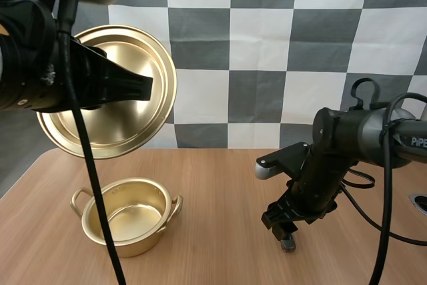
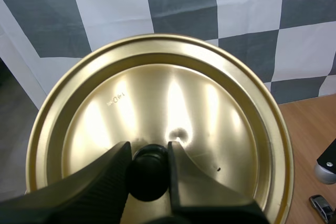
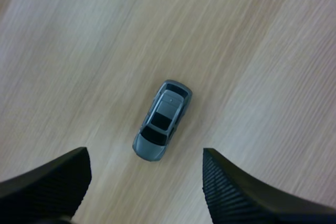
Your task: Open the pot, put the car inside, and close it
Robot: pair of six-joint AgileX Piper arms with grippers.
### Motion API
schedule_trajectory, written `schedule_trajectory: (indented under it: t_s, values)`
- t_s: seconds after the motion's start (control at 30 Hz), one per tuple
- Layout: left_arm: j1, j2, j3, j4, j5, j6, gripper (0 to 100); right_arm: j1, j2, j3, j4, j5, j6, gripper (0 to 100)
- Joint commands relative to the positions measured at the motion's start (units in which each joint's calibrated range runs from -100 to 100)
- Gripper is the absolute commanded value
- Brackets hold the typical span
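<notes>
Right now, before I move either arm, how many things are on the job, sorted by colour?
Gold: 2, the pot and the lid
Grey: 1, the car
Total: 3

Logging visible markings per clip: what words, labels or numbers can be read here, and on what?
"PiPE", cut by the frame edge, on the right arm.
Small stamp on the lid: too faint to read.
Car: no text visible.
</notes>
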Motion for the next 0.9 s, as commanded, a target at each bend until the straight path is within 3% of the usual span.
schedule_trajectory:
  t_s: [0.0,0.87]
  values:
    - [0.0,-0.1,0.0,0.0,0.0,0.0,0,-0.1,1.4,0.0,0.2,0.0,-0.7,100]
    - [0.0,-0.1,0.0,0.0,0.0,0.0,0,-0.1,14.8,-0.4,1.4,-9.2,-3.0,100]
